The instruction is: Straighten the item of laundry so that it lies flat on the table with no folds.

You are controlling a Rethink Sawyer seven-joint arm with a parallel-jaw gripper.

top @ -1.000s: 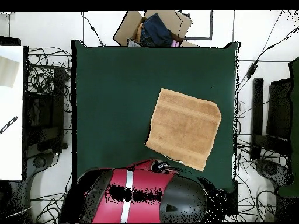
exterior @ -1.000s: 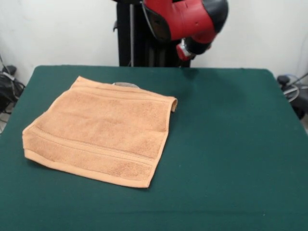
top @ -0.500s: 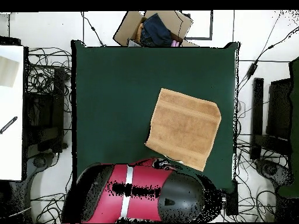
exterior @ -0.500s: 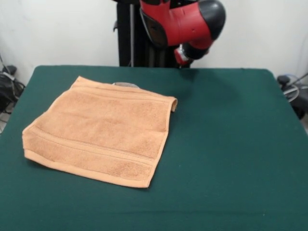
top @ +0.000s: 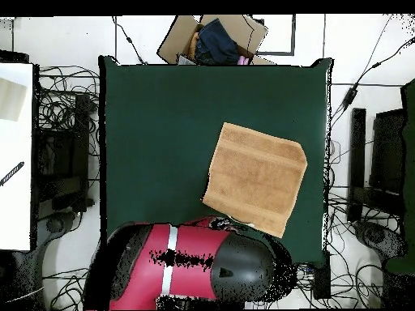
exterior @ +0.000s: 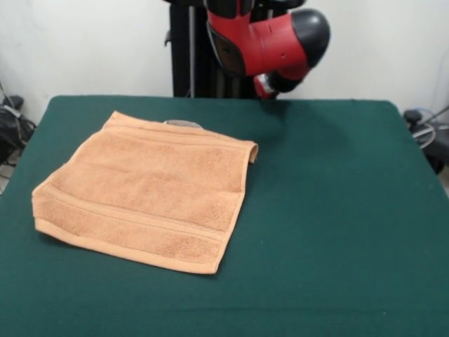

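Observation:
The light orange-tan towel point(exterior: 151, 188) lies spread open on the left half of the dark green table point(exterior: 337, 210). Its band stripes run along the near hem. Its far right corner point(exterior: 252, 150) curls up a little, and a small pale tag point(exterior: 184, 123) pokes out at the far edge. In the overhead view the towel point(top: 255, 178) lies right of centre, close to the robot's side of the table point(top: 154, 138). The red and black arm point(exterior: 266, 35) hangs drawn back above the far table edge. Its gripper end point(exterior: 266, 84) shows only as a small red and silver part, clear of the towel.
The black pedestal point(exterior: 193, 49) stands behind the table's far edge. In the overhead view an open cardboard box with dark clothes point(top: 215, 39) sits beyond the table's top edge. A white surface point(top: 16, 154) is at the left, and cables lie on the floor around the table.
The arm's red and black body has shifted a little along the table's robot side. The towel has not moved.

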